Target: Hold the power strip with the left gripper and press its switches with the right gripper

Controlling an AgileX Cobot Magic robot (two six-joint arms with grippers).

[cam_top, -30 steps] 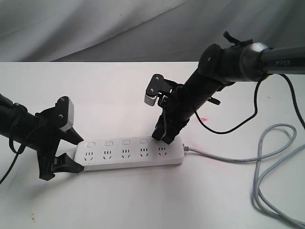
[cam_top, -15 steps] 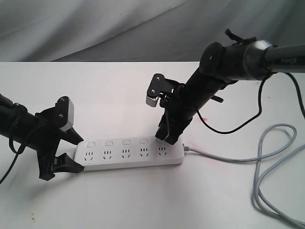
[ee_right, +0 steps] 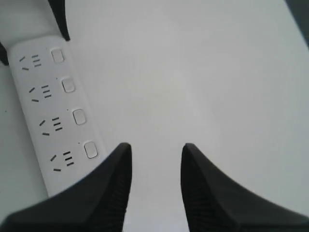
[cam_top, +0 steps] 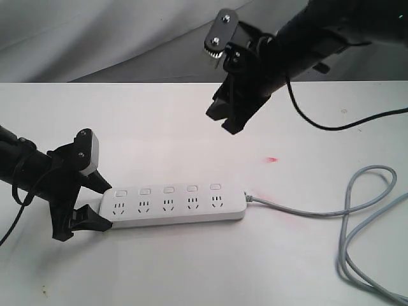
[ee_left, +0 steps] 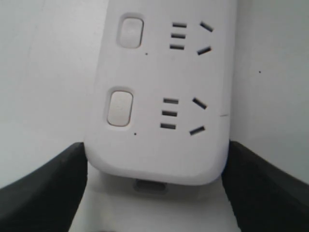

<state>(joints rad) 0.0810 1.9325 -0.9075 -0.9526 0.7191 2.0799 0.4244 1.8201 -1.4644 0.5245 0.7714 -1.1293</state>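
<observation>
The white power strip [cam_top: 172,205] lies flat on the white table, its grey cable [cam_top: 299,212] leaving from the right end. Five switches [cam_top: 169,189] run along its far edge. My left gripper [cam_top: 101,203] is shut on the strip's left end; its two black fingers [ee_left: 43,188] press both sides in the left wrist view, where two switches [ee_left: 119,107] show. My right gripper [cam_top: 225,120] hangs high above the table, behind the strip and apart from it. Its fingers [ee_right: 104,193] stand a little open with nothing between them, and the strip [ee_right: 46,123] lies off to one side.
The cable loops widely over the table's right side [cam_top: 363,217]. A small red mark [cam_top: 273,159] lies on the tabletop behind the strip's right end. Grey cloth [cam_top: 127,38] hangs behind the table.
My right gripper has lifted off the switch nearest the cable and risen up and back, well away from the strip. The left gripper and the strip have stayed put.
</observation>
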